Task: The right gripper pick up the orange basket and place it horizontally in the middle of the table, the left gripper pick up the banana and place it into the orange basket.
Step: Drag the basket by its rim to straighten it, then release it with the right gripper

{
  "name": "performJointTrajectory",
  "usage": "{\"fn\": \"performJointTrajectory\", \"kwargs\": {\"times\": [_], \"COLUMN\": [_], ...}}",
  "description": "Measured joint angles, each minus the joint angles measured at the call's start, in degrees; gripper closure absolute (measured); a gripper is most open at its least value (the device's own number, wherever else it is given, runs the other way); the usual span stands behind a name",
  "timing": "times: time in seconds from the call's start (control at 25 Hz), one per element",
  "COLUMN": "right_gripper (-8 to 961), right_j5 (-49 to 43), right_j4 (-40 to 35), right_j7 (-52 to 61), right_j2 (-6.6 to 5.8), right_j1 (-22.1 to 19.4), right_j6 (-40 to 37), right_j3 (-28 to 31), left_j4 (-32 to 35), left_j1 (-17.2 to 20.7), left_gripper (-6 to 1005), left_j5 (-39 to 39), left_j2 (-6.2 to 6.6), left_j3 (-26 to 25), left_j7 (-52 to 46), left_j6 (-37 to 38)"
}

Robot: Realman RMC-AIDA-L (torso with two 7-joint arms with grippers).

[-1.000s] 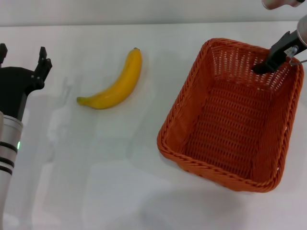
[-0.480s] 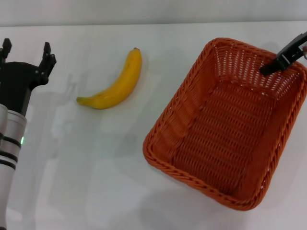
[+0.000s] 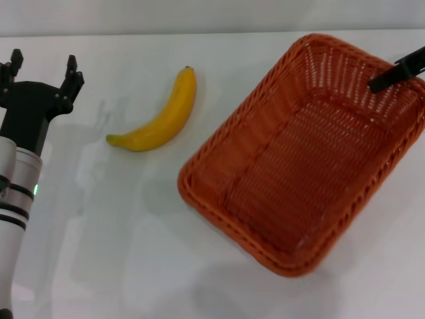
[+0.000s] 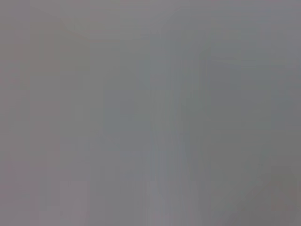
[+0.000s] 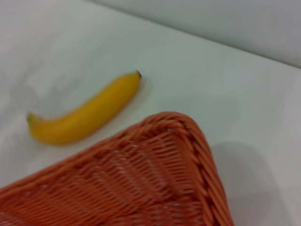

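The orange basket [image 3: 299,153] hangs skewed over the right half of the white table [image 3: 119,252], its near corner pointing toward the centre. My right gripper [image 3: 397,70] reaches in from the right edge, one black finger inside the basket's far right wall, shut on the rim. The yellow banana [image 3: 163,116] lies on the table left of the basket, apart from it. Left of the banana my left gripper [image 3: 42,68] hovers open, holding nothing. In the right wrist view the basket's corner [image 5: 141,183] fills the foreground, with the banana [image 5: 84,113] beyond it.
The left wrist view is a plain grey field. My left arm's silver forearm [image 3: 16,193] with its green light runs along the table's left edge. A pale wall [image 3: 199,13] borders the table's far edge.
The basket has swung and shifted left toward the table's middle, held by the right gripper. My left gripper has crept a little farther out over the table. The banana has not moved.
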Motion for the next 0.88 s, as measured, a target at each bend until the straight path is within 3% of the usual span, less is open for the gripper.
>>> {"fn": "performJointTrajectory", "kwargs": {"times": [0.16,0.32,0.72,0.88], "right_gripper": [792,792,792,792], "right_j5": [6.4,12.1,14.5,16.2], "right_j4": [4.2,5.8,7.4,7.4], "right_j7": [0.0,0.0,0.0,-0.2], "right_j2": [-3.12,-5.01,-5.54,-4.85], "right_j1": [-1.1,-3.8,-9.3,-11.8], "right_j6": [-0.4,-0.4,-0.5,0.0], "right_j3": [0.7,1.0,7.6,8.5], "left_j4": [0.0,0.0,-0.1,-0.1], "left_j1": [0.0,-0.1,-0.4,-0.6], "left_gripper": [132,132,132,132], "left_j5": [0.5,0.7,1.1,1.1], "left_j2": [0.02,0.04,0.05,0.05], "left_j3": [0.0,0.0,0.0,-0.2], "left_j7": [0.0,0.0,0.0,0.0], "left_j6": [-0.1,-0.1,-0.4,-0.8]}}
